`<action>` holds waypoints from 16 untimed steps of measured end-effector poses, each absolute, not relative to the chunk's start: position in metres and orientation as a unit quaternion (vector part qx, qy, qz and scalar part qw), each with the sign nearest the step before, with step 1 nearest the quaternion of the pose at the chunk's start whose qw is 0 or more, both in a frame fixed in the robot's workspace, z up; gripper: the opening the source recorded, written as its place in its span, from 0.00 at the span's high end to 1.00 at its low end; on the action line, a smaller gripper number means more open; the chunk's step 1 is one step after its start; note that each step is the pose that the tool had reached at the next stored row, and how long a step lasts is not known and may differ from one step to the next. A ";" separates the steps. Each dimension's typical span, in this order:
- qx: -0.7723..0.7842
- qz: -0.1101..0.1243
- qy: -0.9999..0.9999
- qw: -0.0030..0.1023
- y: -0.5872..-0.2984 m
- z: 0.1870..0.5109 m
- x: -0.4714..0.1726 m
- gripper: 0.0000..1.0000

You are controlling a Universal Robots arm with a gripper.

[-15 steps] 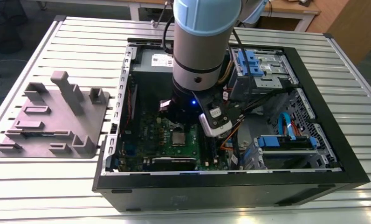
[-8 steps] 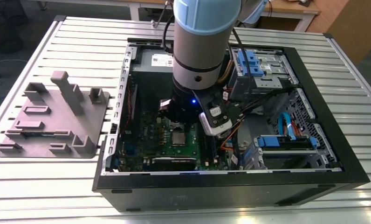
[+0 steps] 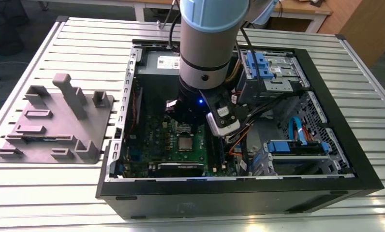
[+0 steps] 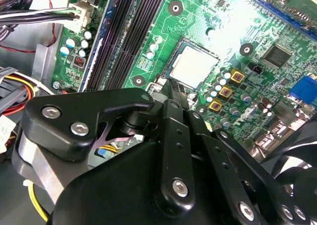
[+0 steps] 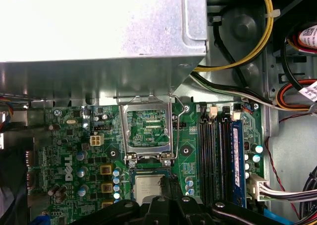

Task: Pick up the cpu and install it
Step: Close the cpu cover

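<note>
While one cpu [image 4: 194,66] sits in socket [image 4: 167,69], one claw [image 4: 169,84] hovers close, pinched together.

Robotics lab: slatted metal table [image 3: 82,193], open computer case [image 3: 244,195], grey holder tray [image 3: 57,126].

Case [image 3: 244,186]: open upward, walls all round. Obstacles on the motherboard [image 5: 64,136]: socket frame [image 5: 148,128] raised between chip [image 5: 148,188] and power supply box [image 5: 99,22]; memory slots [image 5: 218,150] just beside chip; cables [image 5: 247,51] crowding the board's edge beyond the slots.
</note>
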State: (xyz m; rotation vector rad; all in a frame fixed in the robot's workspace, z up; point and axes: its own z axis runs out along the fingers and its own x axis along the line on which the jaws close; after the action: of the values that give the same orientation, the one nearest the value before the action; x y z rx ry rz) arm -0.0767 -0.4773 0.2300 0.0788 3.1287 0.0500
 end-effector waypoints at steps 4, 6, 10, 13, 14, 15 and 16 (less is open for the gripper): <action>0.025 0.016 1.000 0.006 -0.477 0.230 -0.077 0.89; 0.025 0.016 1.000 0.006 -0.477 0.230 -0.076 0.89; 0.025 0.016 1.000 0.006 -0.476 0.229 -0.067 0.89; 0.025 0.016 1.000 0.006 -0.475 0.228 -0.060 0.89; 0.024 0.016 1.000 0.006 -0.474 0.228 -0.059 0.89; 0.023 0.016 1.000 0.006 -0.473 0.227 -0.059 0.89; 0.020 0.016 1.000 0.006 -0.473 0.227 -0.059 0.89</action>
State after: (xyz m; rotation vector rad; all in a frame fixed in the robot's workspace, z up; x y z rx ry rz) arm -0.0589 -0.4726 0.2266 0.0630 3.1291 0.0505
